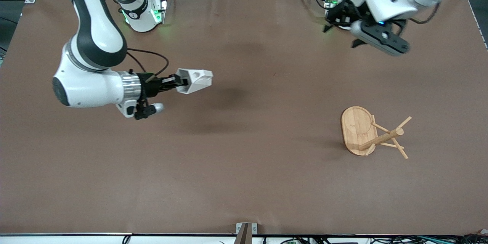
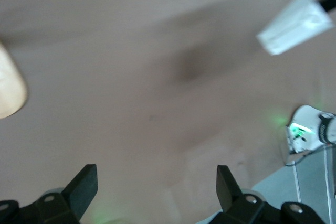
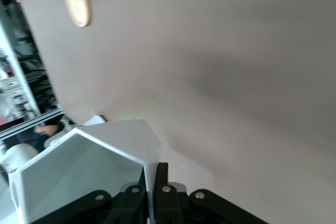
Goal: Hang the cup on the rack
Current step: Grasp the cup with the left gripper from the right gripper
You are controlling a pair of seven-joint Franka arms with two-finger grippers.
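The right tool (image 1: pixel 182 82) hangs over the brown tabletop (image 1: pixel 244 183) toward the right arm's end, its 2 fingers clamped on the wall of the white faceted cup (image 1: pixel 195 80), which is carried on its side in the air. The wooden mug rack (image 1: pixel 371 132) stands toward the left arm's end. The left tool (image 2: pixel 156 186) moves above the tabletop near its base, fingers spread wide and holding nothing

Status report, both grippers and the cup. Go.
Right gripper shut on cup, airborne over bare table. Left gripper open, moving at its own end. Rack standing, untouched; nothing between.
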